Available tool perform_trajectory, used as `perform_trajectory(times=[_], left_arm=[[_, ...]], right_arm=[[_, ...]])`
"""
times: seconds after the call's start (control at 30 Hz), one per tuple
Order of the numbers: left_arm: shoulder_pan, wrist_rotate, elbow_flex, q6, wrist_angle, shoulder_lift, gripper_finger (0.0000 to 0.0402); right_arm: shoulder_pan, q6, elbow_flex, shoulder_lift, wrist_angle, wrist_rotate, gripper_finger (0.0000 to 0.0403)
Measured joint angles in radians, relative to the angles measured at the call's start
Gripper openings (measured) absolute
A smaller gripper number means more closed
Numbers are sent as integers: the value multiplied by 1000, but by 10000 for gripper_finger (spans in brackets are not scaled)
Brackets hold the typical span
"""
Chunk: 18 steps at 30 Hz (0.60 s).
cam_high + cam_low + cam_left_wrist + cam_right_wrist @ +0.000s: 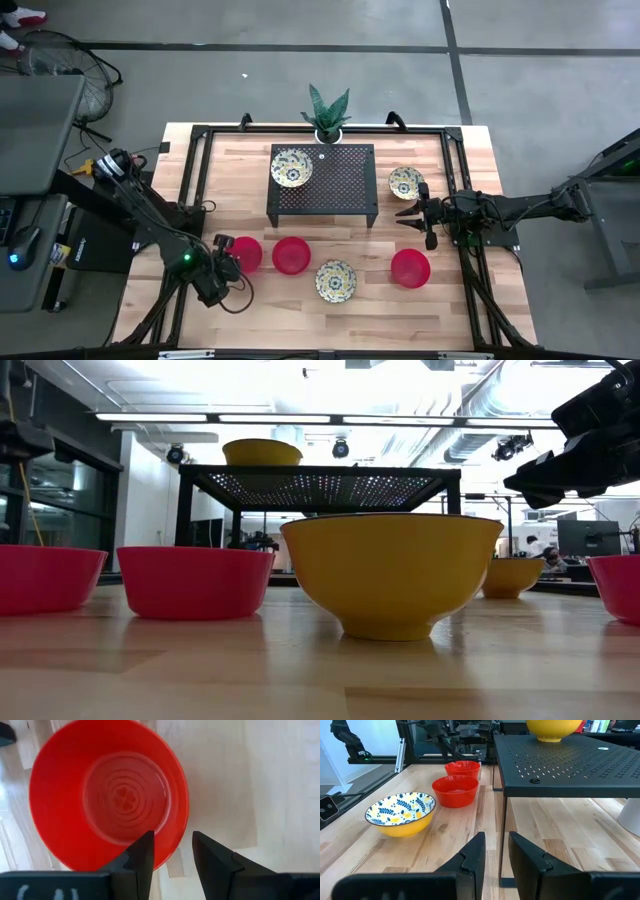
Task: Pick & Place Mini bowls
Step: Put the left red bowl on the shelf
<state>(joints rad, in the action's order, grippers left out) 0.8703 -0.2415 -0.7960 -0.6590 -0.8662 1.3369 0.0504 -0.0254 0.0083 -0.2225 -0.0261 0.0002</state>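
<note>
Three red mini bowls stand on their bases on the table: left (247,254), middle (292,255) and right (410,268). One patterned cream-yellow bowl (335,281) stands near the front, one (406,182) at the right, and one (291,167) on the black rack (340,185). My left gripper (172,852) is open and points down over the left red bowl (107,795). One finger is inside the bowl's near rim (175,840) and one outside, with no touch showing. My right gripper (408,218) is open and empty, level, between the right patterned bowl and the right red bowl.
A white pot with a green plant (327,125) stands behind the rack at the far edge. The rack's leg (503,840) is just ahead of my right gripper. A black frame (190,160) runs along the table's sides. Bare wood lies along the front edge.
</note>
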Motion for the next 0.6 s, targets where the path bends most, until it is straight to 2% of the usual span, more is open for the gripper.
perform_trajectory(times=[0.37, 0.6], left_arm=[[-22, -9, 44, 3, 68, 2, 129], [-93, 15, 44, 100, 118, 2, 129]], right_arm=[[0, 0, 0, 0, 0, 0, 73], [0, 0, 0, 0, 0, 0, 73]])
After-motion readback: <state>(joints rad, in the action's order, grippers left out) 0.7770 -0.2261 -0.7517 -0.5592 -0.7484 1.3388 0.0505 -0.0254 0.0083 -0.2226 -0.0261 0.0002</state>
